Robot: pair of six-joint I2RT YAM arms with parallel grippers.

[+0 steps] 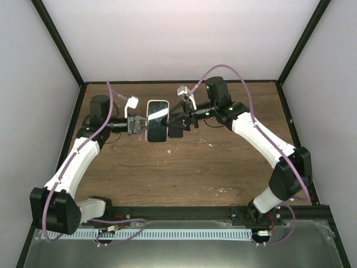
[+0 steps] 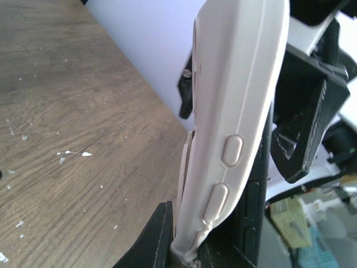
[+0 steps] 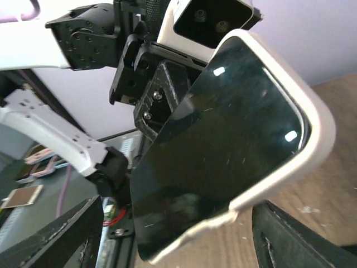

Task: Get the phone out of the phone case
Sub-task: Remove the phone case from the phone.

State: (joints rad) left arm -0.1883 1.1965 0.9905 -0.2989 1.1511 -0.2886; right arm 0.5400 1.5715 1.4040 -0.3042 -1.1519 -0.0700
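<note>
Left end effector (image 1: 140, 124) clamps the phone case (image 2: 245, 84), fingers (image 2: 159, 240) cropped; right end effector (image 1: 174, 125) gapes beside it.

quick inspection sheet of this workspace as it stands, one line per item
surface: brown wooden tabletop, scattered white specks
job's things: black-screened phone still in its white rubbery phone case, apparently held off the table between both claws
clutter: black rectangular object beneath the right claw
grippers: left claw shut on the case's edge; right claw open, fingers straddling the opposite edge
cables: purple cables looped along both arms
surroundings: white walls, black frame posts
</note>
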